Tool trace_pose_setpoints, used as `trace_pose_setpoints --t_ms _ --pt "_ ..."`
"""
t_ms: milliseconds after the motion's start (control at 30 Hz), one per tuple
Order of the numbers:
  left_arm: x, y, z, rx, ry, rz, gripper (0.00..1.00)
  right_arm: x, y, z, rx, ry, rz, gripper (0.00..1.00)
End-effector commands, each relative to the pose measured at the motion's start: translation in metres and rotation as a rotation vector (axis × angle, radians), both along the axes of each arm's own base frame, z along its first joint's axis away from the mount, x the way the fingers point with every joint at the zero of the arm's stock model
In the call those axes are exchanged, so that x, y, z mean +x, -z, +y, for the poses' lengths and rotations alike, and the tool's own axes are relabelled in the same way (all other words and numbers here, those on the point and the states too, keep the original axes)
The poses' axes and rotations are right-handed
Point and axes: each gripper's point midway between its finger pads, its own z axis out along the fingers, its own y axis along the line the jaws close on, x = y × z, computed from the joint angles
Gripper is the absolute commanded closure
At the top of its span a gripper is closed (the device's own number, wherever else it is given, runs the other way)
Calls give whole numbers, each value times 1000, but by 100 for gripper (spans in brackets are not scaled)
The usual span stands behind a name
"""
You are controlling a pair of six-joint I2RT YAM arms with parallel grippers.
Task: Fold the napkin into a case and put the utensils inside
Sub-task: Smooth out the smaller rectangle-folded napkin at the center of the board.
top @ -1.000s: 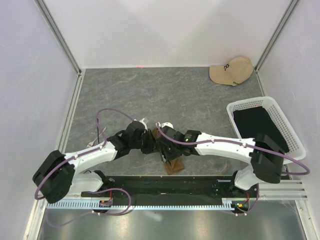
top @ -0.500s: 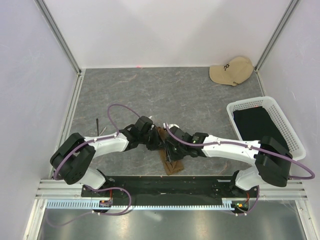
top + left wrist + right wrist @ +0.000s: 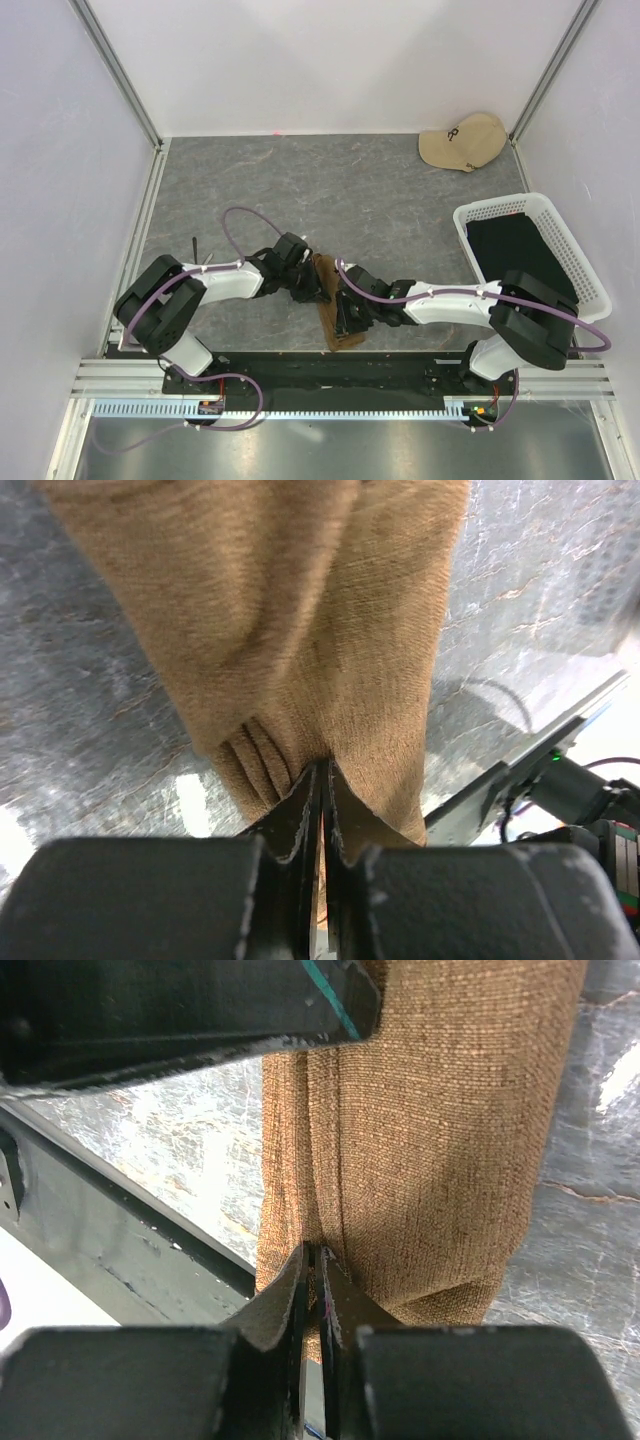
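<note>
The napkin (image 3: 338,338) is an olive-brown cloth gathered into a narrow strip that runs from the middle of the table toward the near edge. My left gripper (image 3: 306,285) is shut on its middle; in the left wrist view (image 3: 322,770) cloth folds (image 3: 330,630) bunch at the fingertips. My right gripper (image 3: 346,313) is shut on the near part; in the right wrist view (image 3: 312,1256) the cloth (image 3: 430,1140) lies beside the black rail. A slim dark utensil (image 3: 195,246) lies by the left arm's elbow. The silver fork is hidden.
A white mesh basket (image 3: 500,202) holding black fabric (image 3: 515,250) stands at the right. A beige cap (image 3: 465,142) lies at the far right corner. The black base rail (image 3: 350,375) runs along the near edge, just under the cloth's near end.
The left arm has shifted away from the left wall. The right gripper has moved nearer the rail. The cloth between them has kept about the same length.
</note>
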Motion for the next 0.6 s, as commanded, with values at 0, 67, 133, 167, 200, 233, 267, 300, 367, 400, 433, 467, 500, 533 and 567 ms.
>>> trace_pose_setpoints --t_ms 0,67,133,167,200,233,267,300,367,400,433,467,500,533,567 --pt "15 -25 10 69 48 -130 85 16 -24 9 42 12 -42 88" --pt "12 -44 13 60 60 -161 79 24 -39 9 54 17 -63 86" --pt "18 -59 17 78 53 -208 70 34 -54 5 73 35 -78 85" --pt "17 -63 23 105 48 -209 68 40 -65 8 94 40 -94 80" --pt "23 -77 26 110 37 -245 63 46 -71 7 104 45 -110 76" --pt "30 -80 33 150 25 -284 62 56 -75 3 110 67 -114 73" --pt "35 -84 38 175 14 -303 60 64 -82 4 126 76 -124 70" --pt "42 -89 43 196 0 -310 60 71 -83 3 124 85 -131 68" --pt "51 -89 48 236 12 -330 60 91 -89 2 132 121 -149 63" --pt "58 -88 49 272 30 -323 62 97 -84 3 123 127 -142 62" --pt "64 -88 51 305 26 -329 62 108 -85 3 133 152 -147 61" --pt "71 -93 46 306 35 -342 62 115 -90 8 152 156 -148 61" --pt "76 -85 50 352 46 -341 62 122 -86 12 157 164 -148 61" --pt "81 -82 53 385 41 -346 62 131 -85 12 162 193 -149 64" --pt "87 -84 52 396 39 -358 62 139 -86 13 169 211 -155 67"
